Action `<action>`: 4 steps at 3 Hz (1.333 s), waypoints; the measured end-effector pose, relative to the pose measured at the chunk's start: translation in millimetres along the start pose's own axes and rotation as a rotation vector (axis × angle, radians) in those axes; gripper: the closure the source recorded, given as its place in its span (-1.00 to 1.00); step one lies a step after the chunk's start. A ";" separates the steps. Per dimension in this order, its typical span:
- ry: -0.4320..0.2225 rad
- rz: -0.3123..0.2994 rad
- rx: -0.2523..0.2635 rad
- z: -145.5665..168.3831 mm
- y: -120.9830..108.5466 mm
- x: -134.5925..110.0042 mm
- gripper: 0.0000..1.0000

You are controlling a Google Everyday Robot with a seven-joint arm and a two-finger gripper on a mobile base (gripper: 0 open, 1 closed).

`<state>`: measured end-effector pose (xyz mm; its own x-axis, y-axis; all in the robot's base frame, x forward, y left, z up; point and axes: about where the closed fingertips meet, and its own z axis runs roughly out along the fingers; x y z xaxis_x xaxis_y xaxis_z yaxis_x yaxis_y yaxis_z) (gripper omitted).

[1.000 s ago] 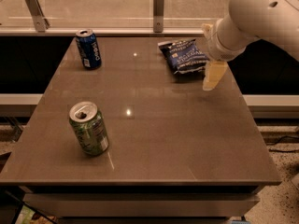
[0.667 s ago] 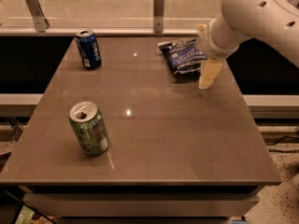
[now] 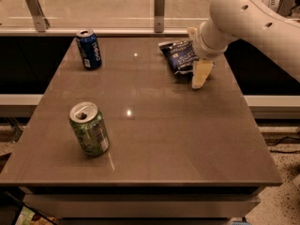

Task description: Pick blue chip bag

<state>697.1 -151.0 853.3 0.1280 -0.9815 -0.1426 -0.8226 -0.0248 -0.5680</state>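
The blue chip bag [image 3: 180, 55] lies flat at the far right of the table, dark blue foil with white lettering. My gripper [image 3: 195, 53] hangs from the white arm [image 3: 243, 18] over the bag's right end. One cream finger [image 3: 199, 74] stands in front of the bag, just above the table. The other finger [image 3: 191, 32] shows behind the bag. The jaws are open with the bag's right end between them. The bag rests on the table.
A blue soda can [image 3: 89, 49] stands upright at the far left. A green soda can [image 3: 89, 129] stands at the near left. The brown table [image 3: 154, 125] ends at a glass rail with metal posts [image 3: 159, 8] behind.
The arm has shifted left and the gripper has moved further onto the bag's right end. The bag and both cans have not moved.
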 end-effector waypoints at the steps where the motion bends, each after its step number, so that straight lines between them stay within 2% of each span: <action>1: -0.001 -0.004 -0.004 8.0 -3.0 -1.1 -1.00; 2: -0.001 -0.004 -0.004 6.6 -4.0 -1.4 -1.00; 4: 0.062 0.061 0.103 -17.6 -22.0 24.3 -1.00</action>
<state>708.6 -177.6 876.7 0.0428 -0.9905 -0.1309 -0.7664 0.0515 -0.6403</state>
